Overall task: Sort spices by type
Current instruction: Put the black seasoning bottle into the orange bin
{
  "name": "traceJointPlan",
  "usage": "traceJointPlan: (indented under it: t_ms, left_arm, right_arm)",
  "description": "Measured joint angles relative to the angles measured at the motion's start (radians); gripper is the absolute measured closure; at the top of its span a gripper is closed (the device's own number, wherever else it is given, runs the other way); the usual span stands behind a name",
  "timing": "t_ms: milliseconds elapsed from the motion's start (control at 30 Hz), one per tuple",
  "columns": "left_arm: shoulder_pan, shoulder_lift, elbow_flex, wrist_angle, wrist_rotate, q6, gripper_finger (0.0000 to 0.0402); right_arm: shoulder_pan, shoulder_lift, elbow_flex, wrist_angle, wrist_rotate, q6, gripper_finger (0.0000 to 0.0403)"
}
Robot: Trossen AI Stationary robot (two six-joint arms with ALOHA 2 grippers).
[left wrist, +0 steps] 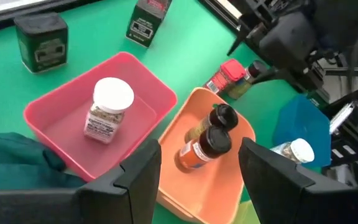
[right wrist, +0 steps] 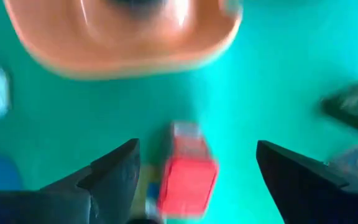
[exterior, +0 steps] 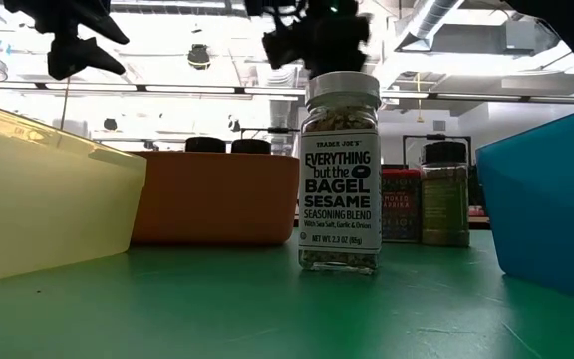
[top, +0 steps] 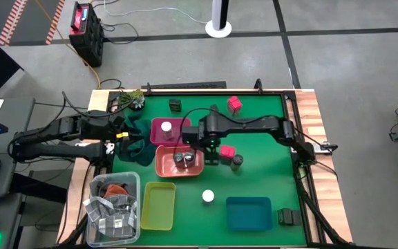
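Our right claw (right wrist: 194, 171) hangs spread and empty over the pink box (right wrist: 188, 174) lying on the green surface (top: 254, 181) beside the orange tray (top: 178, 162). We should centre, drop straight, then pinch its flat sides. Our left claw (left wrist: 197, 171) waits spread, empty, at the surface's left side.

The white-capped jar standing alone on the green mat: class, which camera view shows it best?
The low view: the white-capped jar stands upright, close and centred, with its label readable. The high view shows only its cap between the yellow and blue trays. The left wrist view catches it partly, behind a finger. The right wrist view misses it.
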Motion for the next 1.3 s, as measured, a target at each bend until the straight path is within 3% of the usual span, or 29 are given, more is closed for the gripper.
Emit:
traceJointPlan:
  t_ms: [133,433,733,967,1300]
  left_arm:
    - [0.0,0.0,0.0,-0.001,-0.005,0.01,0.0196]
    - [0.0,-0.001,0.0,-0.016,-0.005,0.019,0.0196]
    - [0.0,-0.001,0.0,0.001,-0.012,0.023,0.0196]
    - [0.0,0.0,0.0,0.0,-0.012,0.017,0.0196]
    - [0.0,0.0,0.0,-0.007,-0.012,-0.001,0.0196]
  right_arm:
    - [0.007,-0.038,-0.064,-0.011,-0.071,-0.001,0.0058]
    - [0.006,-0.263,-0.316,0.002,-0.073,0.092,0.0058]
    - [0.05,-0.479,-0.639,0.202,-0.123,0.287,0.0058]
    - [0.105,-0.501,-0.75,0.283,-0.12,0.35,0.0058]
    - [0.126,-0.502,-0.818,0.399,0.008,0.449,0.0067]
